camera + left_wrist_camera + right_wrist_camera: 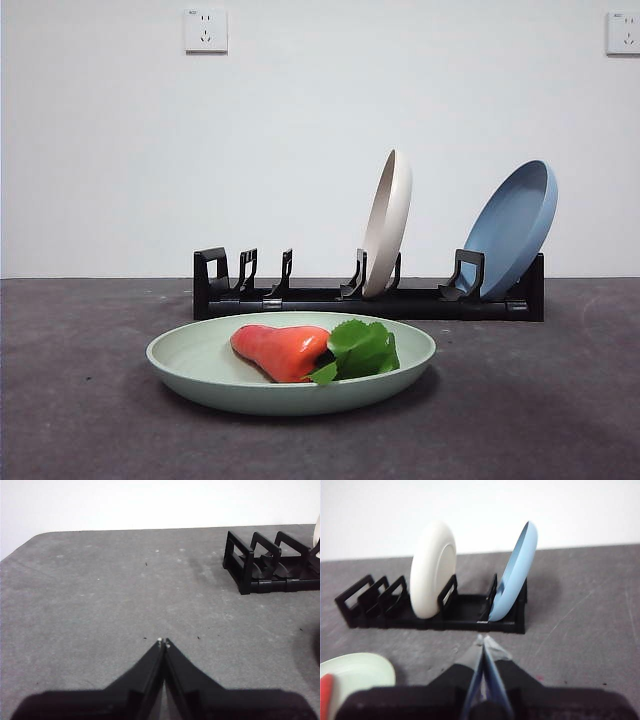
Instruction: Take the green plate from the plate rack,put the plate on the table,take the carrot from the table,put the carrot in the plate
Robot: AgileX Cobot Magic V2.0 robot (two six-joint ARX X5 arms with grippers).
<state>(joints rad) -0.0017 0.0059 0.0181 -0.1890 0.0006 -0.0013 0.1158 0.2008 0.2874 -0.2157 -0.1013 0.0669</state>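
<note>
Front view has the green plate (pixel 200 362) sitting flat on the table (pixel 560 420), out in front of the plate rack (pixel 330 300) and not touching it. The plate is a wide shallow round thing, pale sage, matte, with a raised rim. The carrot (pixel 280 352) lies inside it, stubby and glossy orange-red, with crinkly bright green leaves (pixel 362 350) at the thick end pointing toward the plate's right side. The table is dark grey, rough and a bit speckled.

The rack is a long low black plastic bar with pairs of upright slotted holders. A beige plate (pixel 388 222) stands on edge near the middle of it, leaning slightly, and a blue plate (pixel 512 228) leans at the right end. The holders on the left are bare. There's a white wall behind with two wall sockets (pixel 205 31) up high.

Neither arm shows up in the front shot. The left gripper (pixel 163 641) hangs over open table with its two black jaws pressed together at the tips, holding nothing, with the rack's end off to one side. The right gripper (pixel 484 641) faces the rack and both standing plates, jaws closed tip to tip too, nothing in them. A slice of the green plate and a bit of red carrot peek in at the corner of that view.
</note>
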